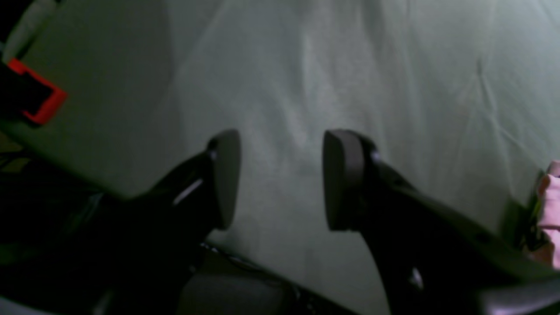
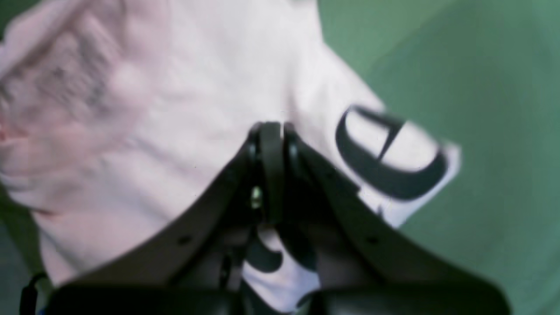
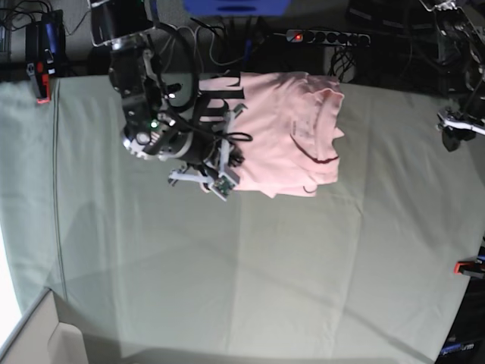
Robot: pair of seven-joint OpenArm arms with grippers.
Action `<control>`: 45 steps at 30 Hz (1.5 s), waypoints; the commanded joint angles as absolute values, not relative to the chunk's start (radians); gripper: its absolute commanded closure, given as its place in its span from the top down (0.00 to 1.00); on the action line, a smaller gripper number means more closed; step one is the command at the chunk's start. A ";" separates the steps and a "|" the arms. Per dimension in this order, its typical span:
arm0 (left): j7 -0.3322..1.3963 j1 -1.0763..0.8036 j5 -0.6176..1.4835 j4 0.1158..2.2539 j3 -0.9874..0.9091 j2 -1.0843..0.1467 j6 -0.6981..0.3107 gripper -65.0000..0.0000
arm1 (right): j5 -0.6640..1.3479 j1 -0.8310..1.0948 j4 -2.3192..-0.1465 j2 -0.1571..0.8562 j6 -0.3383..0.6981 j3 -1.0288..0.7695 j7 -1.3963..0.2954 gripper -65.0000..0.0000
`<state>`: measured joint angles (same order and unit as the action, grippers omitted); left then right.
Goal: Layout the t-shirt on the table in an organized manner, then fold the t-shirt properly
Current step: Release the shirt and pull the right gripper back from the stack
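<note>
- T-shirt (image 3: 284, 133): lies bunched and partly doubled over at approx. 12 o'clock on the counter (image 3: 250, 280), near the far edge. Not yet spread flat; layout step judged incomplete, fold not begun.
- Black lettering (image 2: 389, 157) shows at the shirt's 9 o'clock side, under the right arm. Collar area sits toward 2 o'clock of the garment.
- Right tool (image 2: 272, 131): jaws pressed together w/ pink fabric running between and beneath them; reads as a pinch on the t-shirt edge. Grip at the hem/side edge probably serves to drag that edge out and flatten the bunch.
- Left tool (image 1: 282, 179): jaws parted, nothing between the pads, bare counter cloth beyond. Sits at approx. 3 o'clock, well apart from the garment; moving slowly, likely to go and grab the shirt's top-right edge.
- Red clamp (image 3: 466, 267) at the counter's 4 o'clock edge holds the cover cloth taut.
- Risk, est.: single-point pull may slide the whole shirt rather than unfold it.
</note>
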<state>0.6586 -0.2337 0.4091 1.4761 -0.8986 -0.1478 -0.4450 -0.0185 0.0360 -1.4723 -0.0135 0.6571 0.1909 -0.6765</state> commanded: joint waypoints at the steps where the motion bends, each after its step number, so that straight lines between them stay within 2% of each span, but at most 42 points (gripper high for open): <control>1: 0.642 -0.219 0.421 1.497 -0.901 -0.166 -0.447 0.46 | -0.012 0.010 -1.466 -0.015 0.661 0.162 -0.656 0.00; 8: 0.642 -0.213 0.421 1.498 -0.869 -0.153 -0.447 0.46 | -0.013 -0.033 -1.362 0.010 0.662 0.016 -0.579 0.00; 17: 0.642 -0.216 0.421 1.549 -0.771 -0.136 -0.447 0.46 | -0.013 -0.033 -1.359 0.028 0.662 0.012 -0.579 0.00; 21: 0.644 -0.220 0.421 1.600 -0.734 -0.111 -0.447 0.46 | -0.010 -0.022 -1.422 0.028 0.664 0.012 -0.587 0.00; 23: 0.680 -0.223 0.421 1.629 -0.716 -0.096 -0.447 0.51 | -0.010 -0.004 -1.492 0.028 0.664 0.012 -0.593 0.00; 26: 0.753 -0.228 0.424 1.684 -0.708 -0.050 -0.450 0.65 | -0.010 0.028 -1.612 0.028 0.661 0.012 -0.595 0.00; 30: 0.811 -0.228 0.464 1.698 -0.659 -0.018 -0.573 0.77 | -0.013 0.047 -1.693 0.038 0.662 0.012 -0.634 0.13; 32: 0.837 -0.228 0.463 1.696 -0.622 -0.008 -0.613 0.79 | -0.013 0.048 -1.712 0.050 0.664 0.012 -0.668 0.20; 35: 0.849 -0.237 0.463 1.676 -0.552 -0.007 -0.621 0.82 | -0.013 0.048 -1.716 0.053 0.664 0.008 -0.688 0.26; 39: 0.848 -0.243 0.463 1.610 -0.472 -0.007 -0.628 0.86 | -0.012 0.050 -1.721 0.048 0.664 -0.044 -0.690 0.27; 45: 0.846 -0.229 0.470 1.491 -0.400 -0.004 -0.628 0.86 | -0.012 0.064 -1.721 0.050 0.664 -0.054 -0.690 0.27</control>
<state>0.8619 -0.2371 0.4549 1.4780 -0.3958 0.0013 -0.6247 -0.0227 0.0769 -1.7020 0.0490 0.6579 -0.0540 -0.7109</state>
